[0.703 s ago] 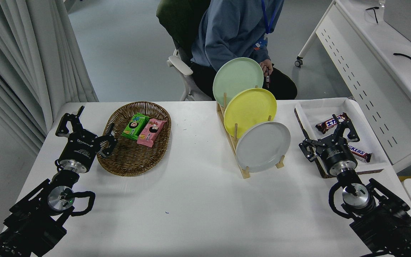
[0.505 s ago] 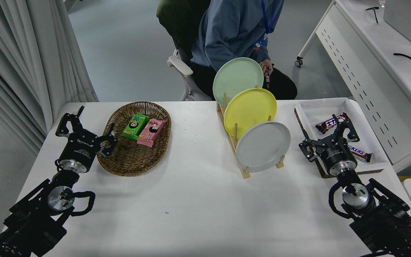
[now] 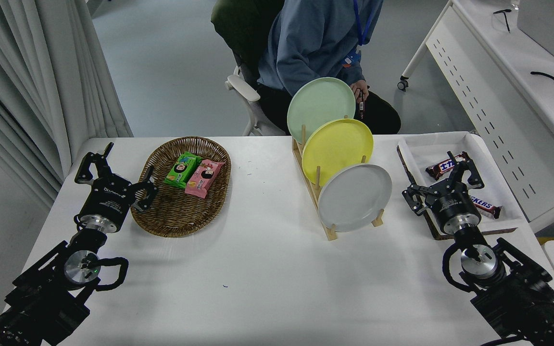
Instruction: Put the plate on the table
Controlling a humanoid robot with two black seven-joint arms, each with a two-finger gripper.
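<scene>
The light grey plate [image 3: 355, 197] stands on edge in the front slot of a wooden rack [image 3: 327, 228] on the white table [image 3: 267, 278]. My right gripper [image 3: 441, 180] is open and empty, a short way to the plate's right, over the edge of a tray. My left gripper [image 3: 116, 169] is open and empty, parked at the lower left beside a wicker basket.
A yellow plate [image 3: 337, 149] and a pale green plate [image 3: 320, 108] stand behind the grey one in the rack. The wicker basket [image 3: 181, 211] holds two snack packs. A white tray [image 3: 431, 144] at the right holds chocolate bars. A person [image 3: 315, 43] sits at the far side.
My right gripper has shifted very slightly to the left and up. Nothing else has moved.
</scene>
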